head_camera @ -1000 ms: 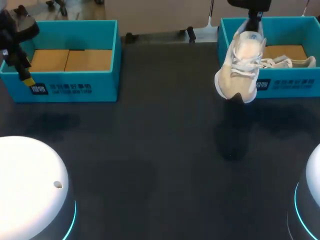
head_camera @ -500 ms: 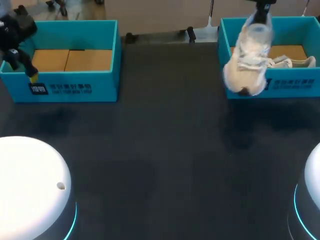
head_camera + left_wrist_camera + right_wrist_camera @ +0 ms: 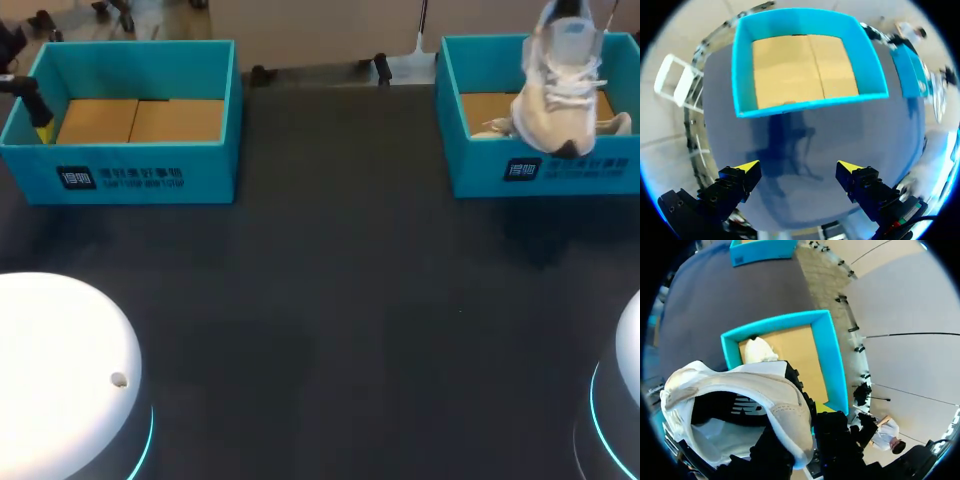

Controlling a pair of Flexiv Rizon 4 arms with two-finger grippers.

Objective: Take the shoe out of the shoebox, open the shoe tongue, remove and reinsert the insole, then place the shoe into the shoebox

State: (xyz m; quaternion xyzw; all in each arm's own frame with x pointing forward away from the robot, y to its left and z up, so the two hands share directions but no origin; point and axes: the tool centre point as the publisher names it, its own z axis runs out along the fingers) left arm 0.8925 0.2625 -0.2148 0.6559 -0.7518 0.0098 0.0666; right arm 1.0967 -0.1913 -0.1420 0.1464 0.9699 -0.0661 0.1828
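Note:
A white lace-up shoe point(image 3: 558, 88) hangs toe-down over the right teal shoebox point(image 3: 545, 170). My right gripper point(image 3: 806, 426) is shut on its heel collar, and the white shoe point(image 3: 735, 390) fills the space ahead of it. Beneath it lies a second white shoe point(image 3: 758, 350), inside the right shoebox point(image 3: 832, 360). In the head view the right gripper itself is cut off at the far edge. My left gripper point(image 3: 799, 168) is open and empty above the dark tabletop, short of the left teal shoebox point(image 3: 810, 105). The left arm point(image 3: 22, 88) sits at that box's near left corner.
The left shoebox point(image 3: 130, 165) holds only its brown cardboard floor. The dark table point(image 3: 330, 300) stretches between the two boxes and toward the front. The robot's white bases point(image 3: 60, 380) occupy the two front corners.
My right arm has carried the shoe right and back, from in front of the right box's left corner to over the box. My left arm has drawn back toward the far left.

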